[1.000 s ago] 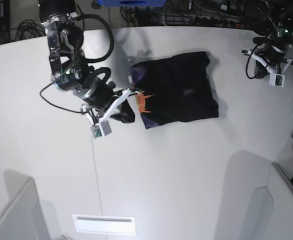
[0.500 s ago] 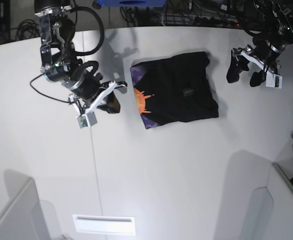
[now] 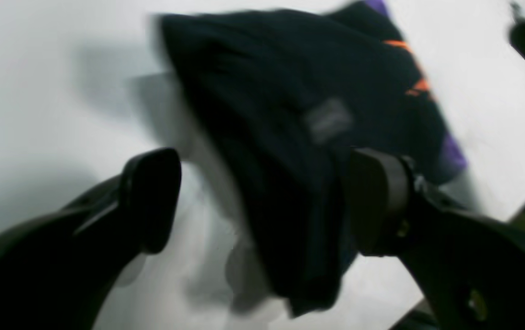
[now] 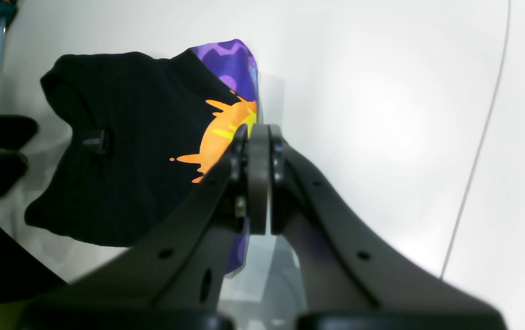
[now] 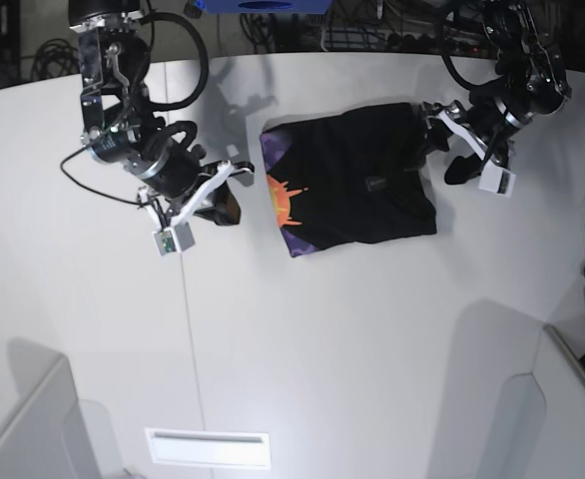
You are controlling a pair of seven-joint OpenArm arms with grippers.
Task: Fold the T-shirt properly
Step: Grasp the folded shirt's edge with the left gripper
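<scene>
left gripper (image 5: 438, 153), jaws wide, nears the folded shirt (image 5: 357, 185) for another fold; right gripper (image 5: 226, 200) closed, empty.

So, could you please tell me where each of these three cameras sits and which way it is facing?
Base: sits high above, looking down on the white table, the folded black T-shirt with purple-and-orange print, and both arms.
Left wrist: rides the left arm, looking past the open left gripper at the blurred T-shirt edge between its fingers.
Right wrist: rides the right arm, looking past the shut right gripper toward the print.
Shared: all three show the T-shirt; both wrist views show its small tag.
</scene>
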